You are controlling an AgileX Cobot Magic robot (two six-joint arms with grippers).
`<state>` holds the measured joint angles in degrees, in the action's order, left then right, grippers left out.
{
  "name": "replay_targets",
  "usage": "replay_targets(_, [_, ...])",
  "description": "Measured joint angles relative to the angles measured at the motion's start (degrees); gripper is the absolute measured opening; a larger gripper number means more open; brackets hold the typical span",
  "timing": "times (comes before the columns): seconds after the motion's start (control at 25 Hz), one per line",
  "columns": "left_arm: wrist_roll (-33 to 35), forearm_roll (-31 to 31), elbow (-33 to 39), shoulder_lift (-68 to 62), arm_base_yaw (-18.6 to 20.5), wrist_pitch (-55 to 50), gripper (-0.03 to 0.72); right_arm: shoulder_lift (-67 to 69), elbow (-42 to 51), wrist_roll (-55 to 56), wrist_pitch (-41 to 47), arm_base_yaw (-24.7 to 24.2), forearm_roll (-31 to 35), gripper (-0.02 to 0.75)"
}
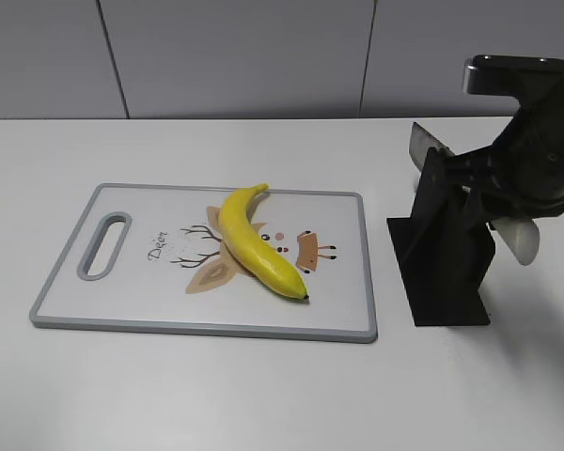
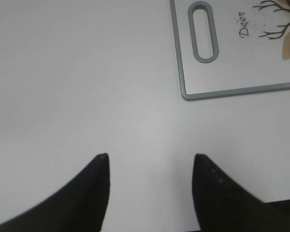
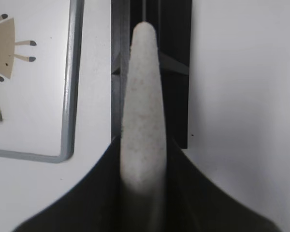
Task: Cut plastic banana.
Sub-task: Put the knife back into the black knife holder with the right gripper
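Right end effector (image 3: pixel 144 159): its two dark fingers are opening around the pale handle of a knife (image 3: pixel 142 96), one on each side; in the exterior view it sits at the black knife stand (image 1: pixel 442 254) near the right edge of the table (image 1: pixel 263 395).
Left end effector (image 2: pixel 150 164): spread wide with bare table between the fingertips, gripping nothing; it hovers over the left part of the table, apart from the near left corner of the cutting board (image 2: pixel 232 72).
Knife: pale rounded handle pointing away from the stand toward the right edge; a grey blade tip shows above the stand in the exterior view; handle lies along the stand's slot in the right wrist view.
Knife stand: black, upright, standing on the table just right of the cutting board, not touching it.
Banana (image 1: pixel 256 242): bright yellow, whole, lying on the cutting board (image 1: pixel 132 310) roughly in its middle, over a printed deer picture; stem toward the far edge of the table, dark tip toward the near edge and right.
Cutting board: white with grey rim, handle slot at its left end, flat on the table's middle.
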<state>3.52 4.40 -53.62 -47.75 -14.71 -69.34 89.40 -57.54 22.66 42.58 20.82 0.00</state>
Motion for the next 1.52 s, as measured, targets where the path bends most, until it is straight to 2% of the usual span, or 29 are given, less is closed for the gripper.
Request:
replay_targets(0.2, [0.0,0.0,0.0,0.0,0.0,-0.4,0.531,0.1,-0.1,-0.6,0.6,0.0,0.5,0.199])
replay_targets(0.24, [0.0,0.0,0.0,0.0,0.0,-0.4,0.531,0.1,-0.2,-1.6,1.1,0.0,1.2,0.25])
replay_targets(0.4, [0.0,0.0,0.0,0.0,0.0,-0.5,0.531,0.2,-0.2,-6.6,3.5,0.0,6.0,0.554])
replay_targets(0.44, [0.0,0.0,0.0,0.0,0.0,-0.5,0.531,0.2,-0.2,-7.2,4.2,0.0,6.5,0.609])
replay_targets(0.52, [0.0,0.0,0.2,0.5,0.0,-0.5,0.531,0.1,-0.2,-7.9,5.5,0.0,6.6,0.655])
replay_targets(0.64, [0.0,0.0,2.4,3.2,0.0,-0.4,0.531,-2.3,-0.2,-8.5,6.9,0.0,6.2,0.657])
replay_targets(1.0, [0.0,-0.1,15.7,20.0,0.0,-0.6,0.531,-14.9,-0.2,-16.5,12.5,0.0,5.8,0.602])
replay_targets(1.52, [0.0,-0.4,22.3,43.0,0.0,-0.7,0.531,-31.3,-0.2,-22.7,17.3,0.0,5.8,0.596])
